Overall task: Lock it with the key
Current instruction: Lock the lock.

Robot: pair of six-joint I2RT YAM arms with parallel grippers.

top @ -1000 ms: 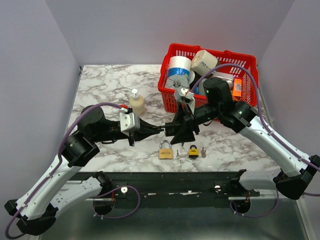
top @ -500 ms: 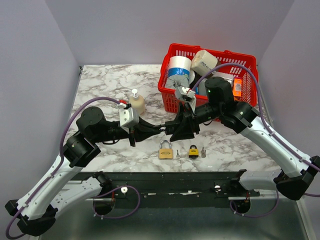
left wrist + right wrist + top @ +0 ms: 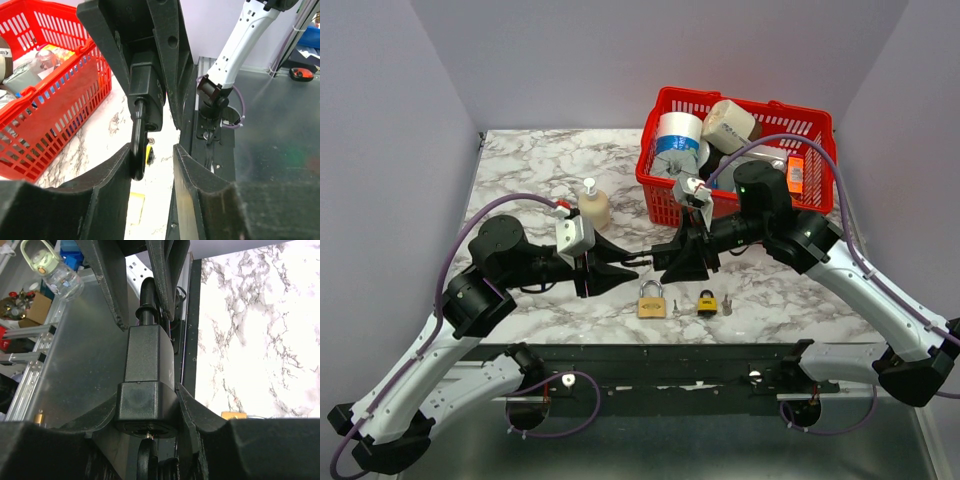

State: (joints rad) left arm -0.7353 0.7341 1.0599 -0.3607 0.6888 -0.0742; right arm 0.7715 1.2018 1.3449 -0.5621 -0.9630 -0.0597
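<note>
My right gripper is shut on a black padlock and holds it above the marble table. A black-headed key sits in the keyhole on the near side in the right wrist view. The padlock's shackle points at my left gripper. That gripper is open: in the left wrist view the shackle lies in the gap, against one finger, with the other finger apart from it.
A brass padlock, a loose key and a small yellow-and-black padlock with a key lie on the table below the grippers. A soap bottle stands at left. A red basket with rolls is at back right.
My left gripper was shut at the padlock's shackle end. It has opened and drawn back a little to the left. The right gripper still holds the padlock.
</note>
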